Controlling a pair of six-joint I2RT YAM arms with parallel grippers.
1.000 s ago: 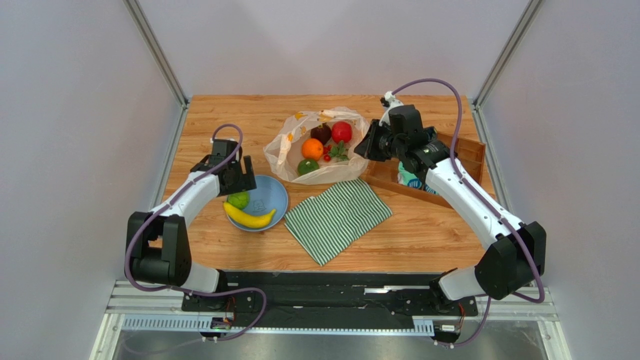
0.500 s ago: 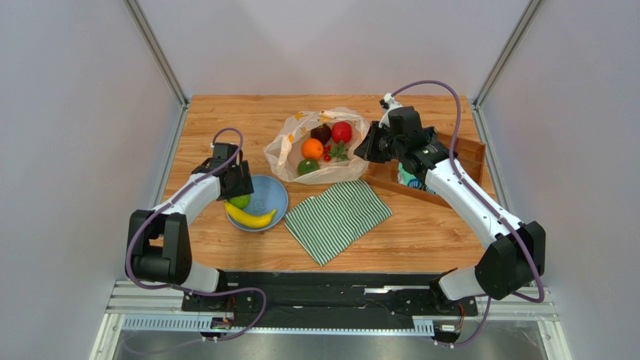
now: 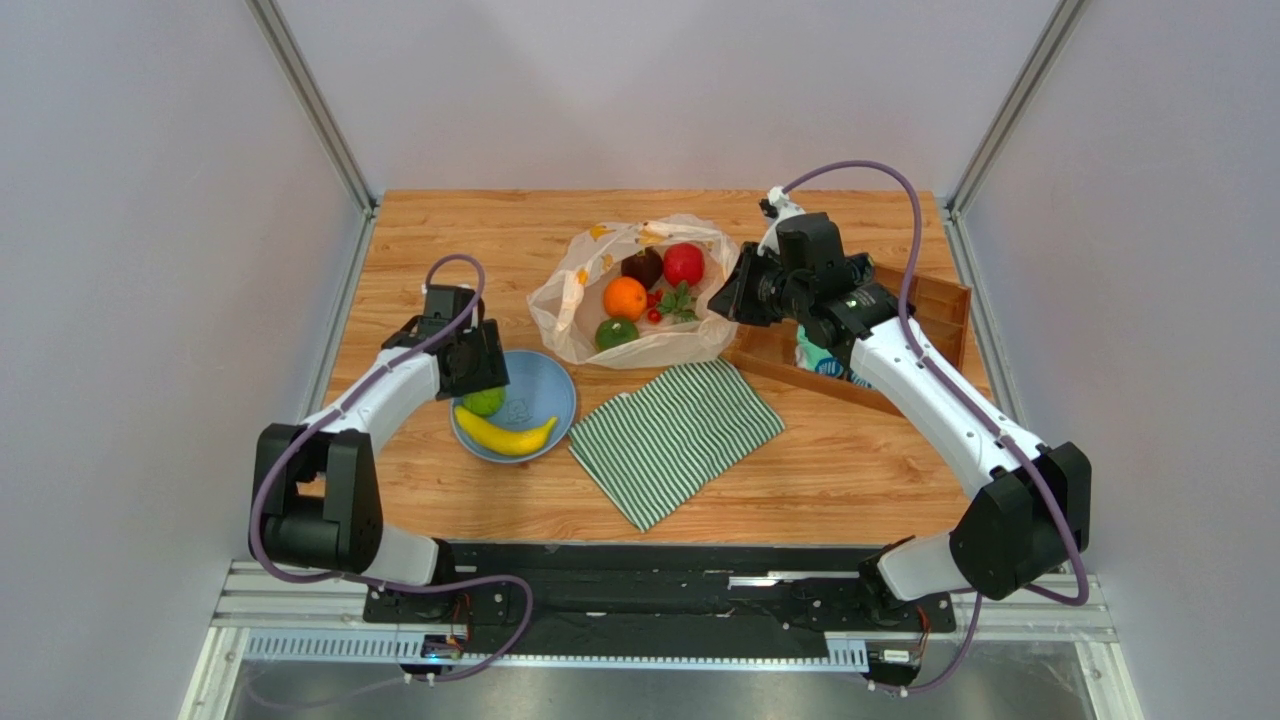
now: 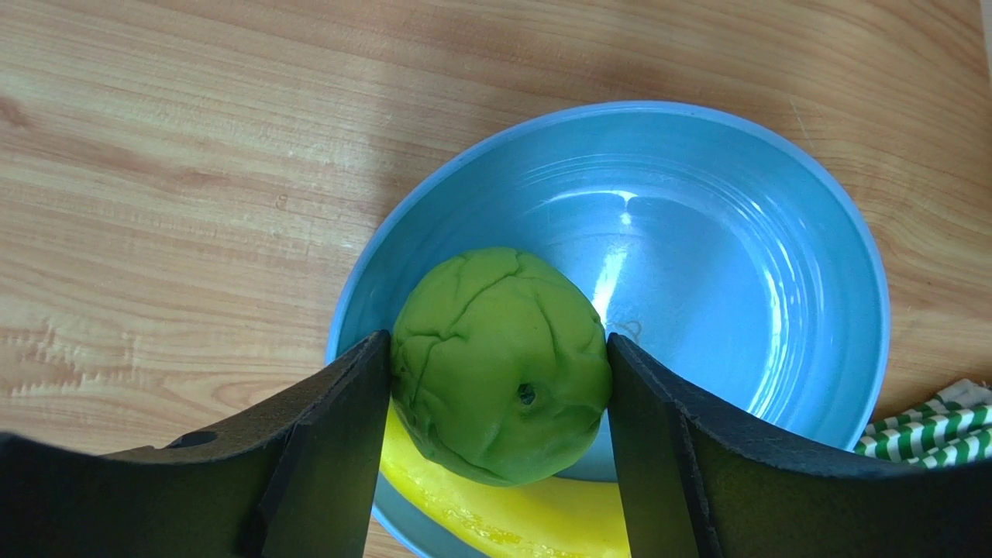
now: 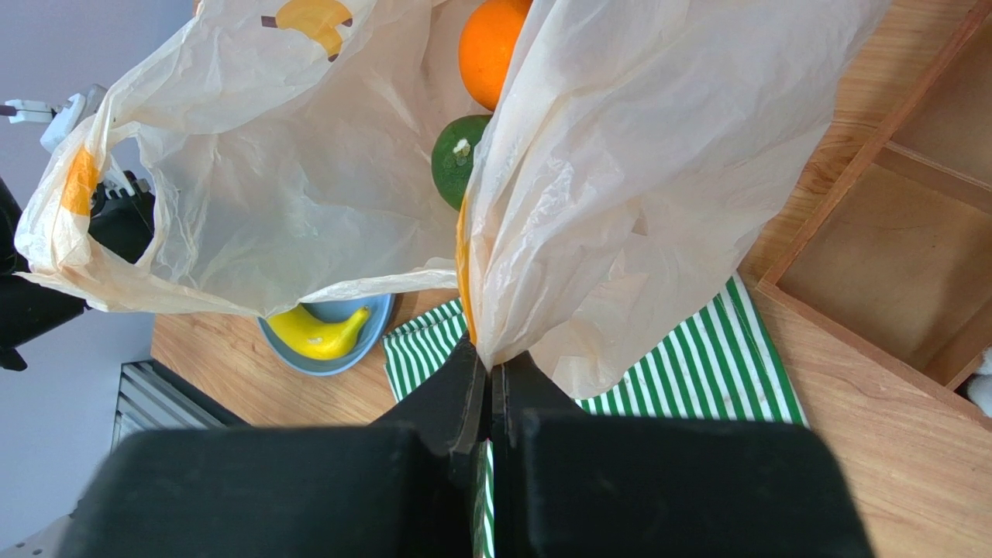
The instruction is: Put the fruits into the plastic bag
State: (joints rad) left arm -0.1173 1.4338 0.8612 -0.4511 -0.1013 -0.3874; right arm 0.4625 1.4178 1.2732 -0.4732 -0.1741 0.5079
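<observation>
Two fruits, the green apple (image 4: pixel 495 314) and the banana (image 4: pixel 524 523), remained on the blue plate (image 4: pixel 745 233). Within the last second the left gripper (image 4: pixel 497 355) lowered and closed on the green apple. The right gripper (image 5: pixel 489 372) stayed pinched on the plastic bag (image 5: pixel 606 174), so lifting seemed next.

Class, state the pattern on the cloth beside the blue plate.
Green and white stripes on the cloth; clearest in the top external view.

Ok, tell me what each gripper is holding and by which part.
Left gripper: the green apple, pinched across its sides, on the blue plate. Right gripper: the plastic bag, clamped on a fold of its rim.
</observation>
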